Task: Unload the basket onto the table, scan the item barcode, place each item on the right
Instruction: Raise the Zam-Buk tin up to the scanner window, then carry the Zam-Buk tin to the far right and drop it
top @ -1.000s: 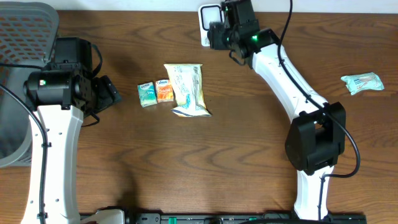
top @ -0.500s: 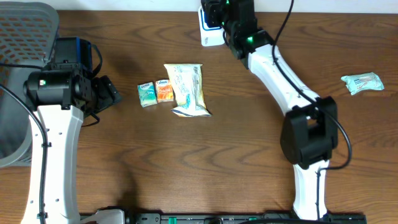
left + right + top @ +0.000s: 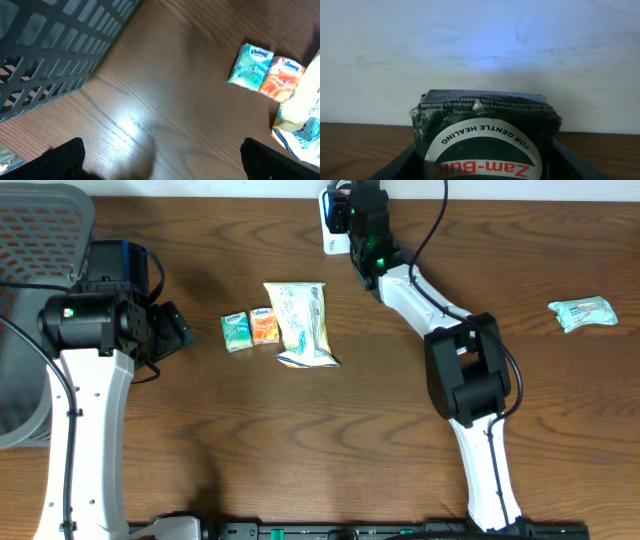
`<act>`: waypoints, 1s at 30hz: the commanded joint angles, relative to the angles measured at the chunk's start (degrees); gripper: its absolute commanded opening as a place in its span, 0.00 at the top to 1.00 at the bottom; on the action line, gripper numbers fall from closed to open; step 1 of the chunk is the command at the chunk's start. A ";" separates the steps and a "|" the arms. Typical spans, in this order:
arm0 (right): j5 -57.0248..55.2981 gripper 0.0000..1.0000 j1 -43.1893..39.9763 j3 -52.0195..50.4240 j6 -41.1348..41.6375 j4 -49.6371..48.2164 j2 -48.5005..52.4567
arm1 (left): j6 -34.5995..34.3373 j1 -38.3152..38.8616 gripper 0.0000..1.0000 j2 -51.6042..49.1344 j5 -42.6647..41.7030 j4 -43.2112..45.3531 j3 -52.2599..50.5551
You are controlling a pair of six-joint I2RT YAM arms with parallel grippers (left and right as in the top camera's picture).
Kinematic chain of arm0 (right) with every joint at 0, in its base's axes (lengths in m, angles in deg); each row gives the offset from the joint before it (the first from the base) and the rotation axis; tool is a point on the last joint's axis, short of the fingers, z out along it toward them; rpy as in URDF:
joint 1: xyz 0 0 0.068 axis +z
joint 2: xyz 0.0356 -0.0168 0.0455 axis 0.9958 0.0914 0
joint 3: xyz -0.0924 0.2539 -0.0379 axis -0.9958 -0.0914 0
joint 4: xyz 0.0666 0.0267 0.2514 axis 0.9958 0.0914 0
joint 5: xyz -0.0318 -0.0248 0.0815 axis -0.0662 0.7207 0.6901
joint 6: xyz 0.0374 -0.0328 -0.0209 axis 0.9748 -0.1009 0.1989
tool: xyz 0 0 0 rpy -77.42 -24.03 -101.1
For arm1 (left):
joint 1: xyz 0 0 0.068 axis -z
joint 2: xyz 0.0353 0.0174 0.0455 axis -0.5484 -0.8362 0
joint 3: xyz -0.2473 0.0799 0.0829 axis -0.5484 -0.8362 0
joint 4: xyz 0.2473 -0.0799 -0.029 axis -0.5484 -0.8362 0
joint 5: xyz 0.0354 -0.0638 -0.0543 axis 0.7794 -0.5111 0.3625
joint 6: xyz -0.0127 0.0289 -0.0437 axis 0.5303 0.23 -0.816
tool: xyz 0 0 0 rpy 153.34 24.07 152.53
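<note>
right arm point(image 3: 440, 300) has swung further toward the far table point(image 3: 330, 450) edge, right fingers point(image 3: 570, 165) clamped on the dark green zam-buk box point(image 3: 485, 125), which faces a white wall point(image 3: 480, 40). the white scanner point(image 3: 331, 230) sits half hidden behind the arm. left fingers point(image 3: 65, 160) stand spread wide beside the grey mesh basket point(image 3: 50, 50), which is cut off by the frame, contents unclear.

The left arm point(image 3: 88, 410) and right arm point(image 3: 420, 288) are white with chunky black joints and small green lights point(image 3: 378, 248). Black cables point(image 3: 437, 225) run along them. The left tool point(image 3: 182, 330) is black too.
</note>
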 commanded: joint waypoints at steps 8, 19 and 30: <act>-2.82 0.59 0.11 1.01 -1.62 1.81 1.44 | -0.52 -0.24 0.02 -0.26 0.55 -0.20 0.02; -0.02 0.60 0.26 1.01 0.13 4.17 1.40 | -0.52 -0.24 0.02 -0.26 0.55 -0.20 0.02; -2.69 0.61 -1.79 1.16 0.57 8.96 -4.79 | -0.52 -0.24 0.02 -0.26 0.55 -0.20 0.02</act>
